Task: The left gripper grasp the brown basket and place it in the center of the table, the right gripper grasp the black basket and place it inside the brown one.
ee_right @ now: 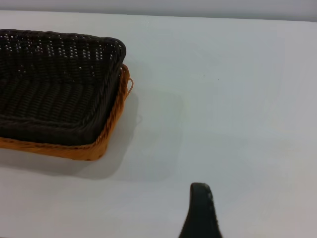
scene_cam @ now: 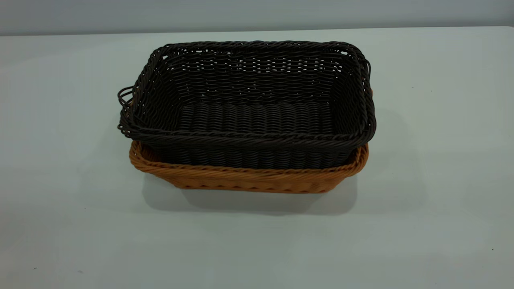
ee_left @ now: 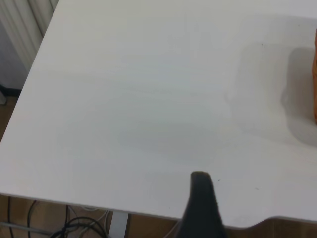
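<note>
The black basket (scene_cam: pixel 249 104) sits nested inside the brown basket (scene_cam: pixel 249 178) at the middle of the white table (scene_cam: pixel 441 160). Only the brown basket's rim and lower wall show under it. Neither gripper shows in the exterior view. In the right wrist view the nested black basket (ee_right: pixel 49 89) and brown basket (ee_right: pixel 106 131) lie apart from my right gripper (ee_right: pixel 200 213), which hovers over bare table and holds nothing. In the left wrist view my left gripper (ee_left: pixel 202 208) is near a table edge, far from the brown basket (ee_left: pixel 315 74), of which only a sliver shows.
The left wrist view shows the table's edge (ee_left: pixel 59 201), with cables (ee_left: pixel 74 225) on the floor below and a white ribbed panel (ee_left: pixel 25 25) beyond the corner. A pale wall (scene_cam: pixel 257 14) runs behind the table.
</note>
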